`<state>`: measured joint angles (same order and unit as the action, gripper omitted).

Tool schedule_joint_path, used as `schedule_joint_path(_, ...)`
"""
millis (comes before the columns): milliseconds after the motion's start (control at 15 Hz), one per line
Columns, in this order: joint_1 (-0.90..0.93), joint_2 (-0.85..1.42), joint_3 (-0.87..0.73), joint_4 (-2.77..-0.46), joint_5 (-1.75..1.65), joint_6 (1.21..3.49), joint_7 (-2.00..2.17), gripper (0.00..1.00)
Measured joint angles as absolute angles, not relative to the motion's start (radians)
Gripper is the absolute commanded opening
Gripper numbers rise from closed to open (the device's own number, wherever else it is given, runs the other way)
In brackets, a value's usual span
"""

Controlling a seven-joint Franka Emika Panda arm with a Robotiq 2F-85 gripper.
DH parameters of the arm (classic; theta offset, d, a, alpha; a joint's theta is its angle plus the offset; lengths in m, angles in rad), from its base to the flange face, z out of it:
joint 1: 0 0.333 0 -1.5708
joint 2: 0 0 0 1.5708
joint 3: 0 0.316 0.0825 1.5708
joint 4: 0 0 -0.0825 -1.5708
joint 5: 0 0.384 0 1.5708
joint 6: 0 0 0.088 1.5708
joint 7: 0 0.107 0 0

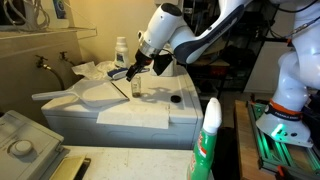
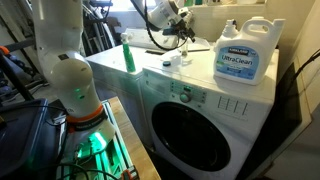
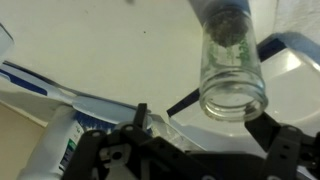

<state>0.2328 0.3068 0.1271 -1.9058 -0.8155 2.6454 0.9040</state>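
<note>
My gripper (image 1: pixel 128 74) hangs over the white top of a washing machine (image 1: pixel 150 112), just above and beside a clear glass jar (image 1: pixel 135 87). In the wrist view the jar (image 3: pixel 232 75) stands upright ahead of my two fingers, which are spread wide with nothing between them (image 3: pixel 205 122). The thin dark edge of a white dustpan slants from near the jar's rim toward my left finger. I cannot tell whether it touches the jar. The gripper also shows in an exterior view (image 2: pixel 180 32), above the machine's back edge.
A large Kirkland detergent jug (image 2: pixel 243 55) stands on the machine's corner. A green bottle (image 2: pixel 128 57) stands at the near edge. A white bottle (image 1: pixel 121 50) and crumpled cloth (image 1: pixel 85 70) sit behind the jar. A small dark disc (image 1: pixel 175 99) lies nearby.
</note>
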Motion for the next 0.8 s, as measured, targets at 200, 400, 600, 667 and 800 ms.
schedule_joint_path(200, 0.219, 0.333, 0.171, -1.905, -0.631, 2.608, 0.776, 1.00)
schedule_joint_path(400, 0.213, 0.340, 0.190, -1.905, -0.598, 2.607, 0.754, 1.00)
schedule_joint_path(600, 0.209, 0.340, 0.190, -1.905, -0.598, 2.607, 0.753, 1.00)
schedule_joint_path(667, 0.209, 0.340, 0.190, -1.905, -0.598, 2.607, 0.752, 1.00)
schedule_joint_path(800, 0.234, 0.340, 0.163, -1.902, -0.594, 2.608, 0.752, 0.74)
